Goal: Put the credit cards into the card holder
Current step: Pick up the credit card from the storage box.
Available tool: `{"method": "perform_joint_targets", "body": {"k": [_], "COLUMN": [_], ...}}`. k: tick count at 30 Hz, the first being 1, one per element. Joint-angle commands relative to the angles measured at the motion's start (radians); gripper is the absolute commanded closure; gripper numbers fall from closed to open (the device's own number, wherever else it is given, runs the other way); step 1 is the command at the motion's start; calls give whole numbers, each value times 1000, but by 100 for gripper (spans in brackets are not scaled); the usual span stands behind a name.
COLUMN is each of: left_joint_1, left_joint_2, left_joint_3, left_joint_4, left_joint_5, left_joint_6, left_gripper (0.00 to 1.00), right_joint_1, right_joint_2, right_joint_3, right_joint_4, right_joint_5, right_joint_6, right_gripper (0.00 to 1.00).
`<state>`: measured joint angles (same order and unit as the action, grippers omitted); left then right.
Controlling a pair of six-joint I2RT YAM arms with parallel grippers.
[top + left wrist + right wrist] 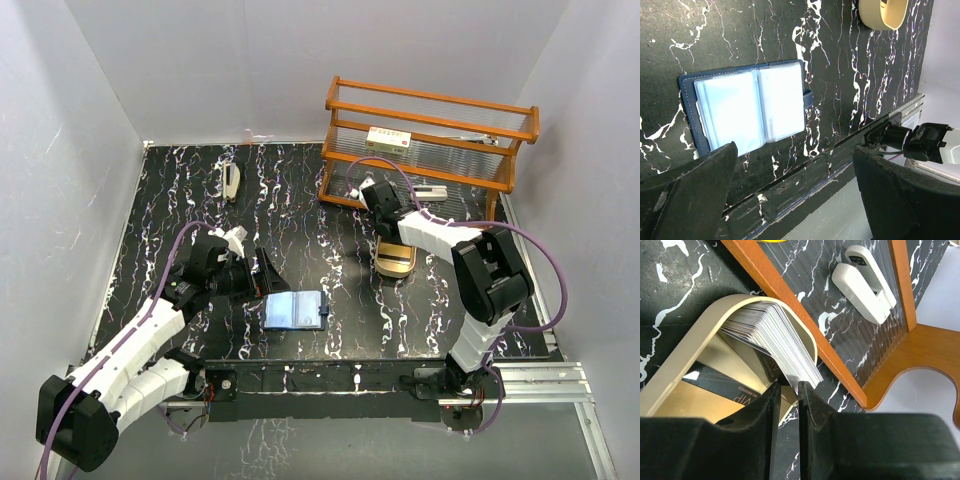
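Card holder open, long axis left-right, tab rightward; left jaws spread, right jaws unclear

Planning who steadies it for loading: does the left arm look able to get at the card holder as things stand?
Probably yes. The left end effector hangs open close by the card holder, which lies spread flat. Nothing sits on it or between the two.

Orange wooden shelf over white stapler, gold oval tray alongside, marbled black table.
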<state>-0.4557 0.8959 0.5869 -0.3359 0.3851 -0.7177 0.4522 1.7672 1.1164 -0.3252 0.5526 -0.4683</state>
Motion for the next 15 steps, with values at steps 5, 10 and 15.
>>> {"method": "perform_joint_targets", "body": {"k": [5,10,15], "left_joint_1": [-5,-5,-5], "left_joint_2": [-4,4,7], "left_joint_3": [2,-16,-35], "left_joint_4": [-3,-30,-17], "left_joint_5": [18,11,23], "left_joint_6": [-1,-1,-11], "left_gripper": [1,1,1], "right_joint_1": [-12,-3,12], "right_joint_2": [-61,-61,-65], "right_joint_3": [49,68,95], "right_joint_4": [-1,-46,-114], "right_joint_5": [58,43,18], "right_joint_6": [29,54,88], "right_gripper": [87,96,100]}}
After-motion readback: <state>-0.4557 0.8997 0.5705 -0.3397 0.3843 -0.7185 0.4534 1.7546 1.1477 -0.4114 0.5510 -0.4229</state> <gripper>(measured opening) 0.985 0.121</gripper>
